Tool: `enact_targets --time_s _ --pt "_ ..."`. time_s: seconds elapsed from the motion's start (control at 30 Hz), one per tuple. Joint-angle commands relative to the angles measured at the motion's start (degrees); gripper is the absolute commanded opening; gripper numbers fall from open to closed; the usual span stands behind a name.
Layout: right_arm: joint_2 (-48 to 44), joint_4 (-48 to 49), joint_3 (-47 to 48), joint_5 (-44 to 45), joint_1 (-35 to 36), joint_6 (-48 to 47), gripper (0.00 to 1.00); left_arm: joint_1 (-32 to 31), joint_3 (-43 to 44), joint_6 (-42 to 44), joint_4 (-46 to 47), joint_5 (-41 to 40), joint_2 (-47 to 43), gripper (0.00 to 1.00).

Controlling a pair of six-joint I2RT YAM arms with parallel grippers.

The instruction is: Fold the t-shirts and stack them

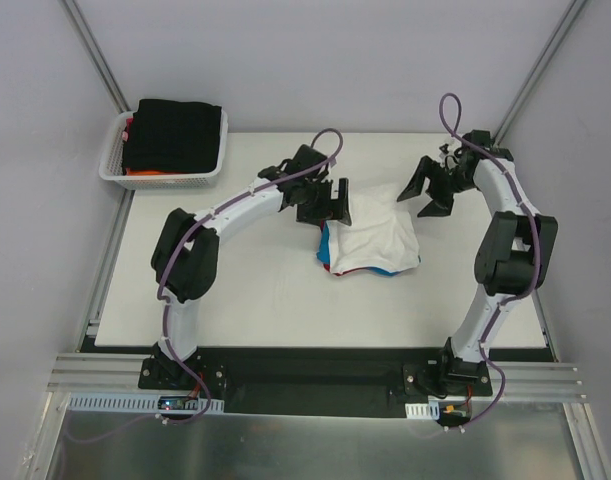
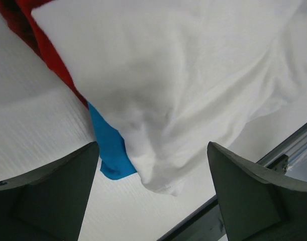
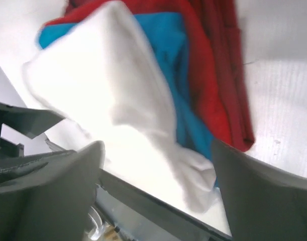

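Top external view: the table (image 1: 235, 290) carries a folded white t-shirt (image 1: 377, 235), flat and nearly square, atop a blue t-shirt (image 1: 387, 270) and a red t-shirt (image 1: 325, 263). Well left and behind it, a lattice basket (image 1: 113, 160) holds a black t-shirt (image 1: 175, 130) over an orange t-shirt (image 1: 145, 172). The left tool (image 1: 337, 208) and right tool (image 1: 425, 195) flank the white t-shirt, both released.

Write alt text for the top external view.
A folded white t-shirt lies atop a blue t-shirt and a red t-shirt on the table. The left gripper and right gripper hang open at either side. A white basket at the far left holds black and orange clothes.
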Motion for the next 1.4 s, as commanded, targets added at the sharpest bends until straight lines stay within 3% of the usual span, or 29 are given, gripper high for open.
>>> enact_targets --time_s 0.0,0.03,0.07,0.1,0.13,0.17,0.2,0.37,0.57,0.8,0.9,0.93,0.97,1.0,1.03,1.27,1.37 --pt "-8.7 1.2 1.3 -2.0 1.5 1.9 0.69 0.3 7.0 0.4 -0.2 3.1 -3.9 0.78" --pt "-9.3 1.2 1.3 -1.8 2.0 2.4 0.57 0.3 7.5 0.2 -0.3 3.8 -3.9 0.57" --pt "-9.7 0.9 1.1 -1.7 2.2 3.0 0.40 0.3 7.5 -0.1 -0.2 3.9 -3.9 0.48" --pt "-10.7 0.7 1.1 -1.3 2.4 3.2 0.32 0.4 7.4 -0.2 -0.2 4.0 -4.2 0.41" --pt "-11.3 0.3 1.0 -0.9 3.0 3.1 0.11 0.4 6.9 -0.2 -0.2 3.9 -4.8 0.21" --pt "-11.8 -0.4 0.7 -0.5 3.5 3.1 0.01 0.4 6.8 0.0 -0.3 3.9 -5.1 0.10" --pt "-12.8 -0.5 0.5 0.0 3.8 3.3 0.01 0.3 6.5 0.1 -0.4 3.7 -5.9 0.00" --pt "-13.1 -0.2 -4.4 0.4 9.6 3.5 0.01 0.8 3.7 1.9 -2.3 2.5 -8.0 0.00" --pt "-11.9 4.5 -9.3 2.2 18.7 6.5 0.01 6.3 -3.4 1.9 -6.5 2.1 -13.6 0.00" --pt "-5.7 -0.4 -3.2 17.9 26.6 5.4 0.01 17.3 -11.6 1.7 -12.7 1.3 -20.6 0.00" --pt "-5.2 1.9 -3.1 15.5 26.8 5.4 0.12 17.8 -11.1 4.7 -14.5 -0.7 -23.6 0.00" --pt "-5.7 3.2 -2.6 15.0 27.0 5.2 0.21 17.9 -10.7 5.2 -15.4 -1.0 -24.1 0.00" --pt "-6.1 3.4 -2.1 14.8 27.2 4.9 0.21 17.8 -10.8 5.8 -15.7 -1.3 -24.5 0.00" --pt "-6.5 3.4 -1.2 14.7 27.4 4.8 0.15 17.8 -11.2 5.9 -16.0 -1.7 -25.1 0.00" --pt "-6.6 2.7 0.2 14.5 27.4 4.8 0.01 17.8 -11.3 6.1 -16.2 -1.9 -25.4 0.00" --pt "-5.7 2.5 1.0 4.3 27.4 8.6 0.01 17.9 -10.6 7.6 -18.0 -3.0 -26.3 0.00" --pt "-7.1 7.4 -3.0 -1.2 27.8 12.3 0.01 17.8 -10.5 7.6 -18.1 -3.2 -26.3 0.00"
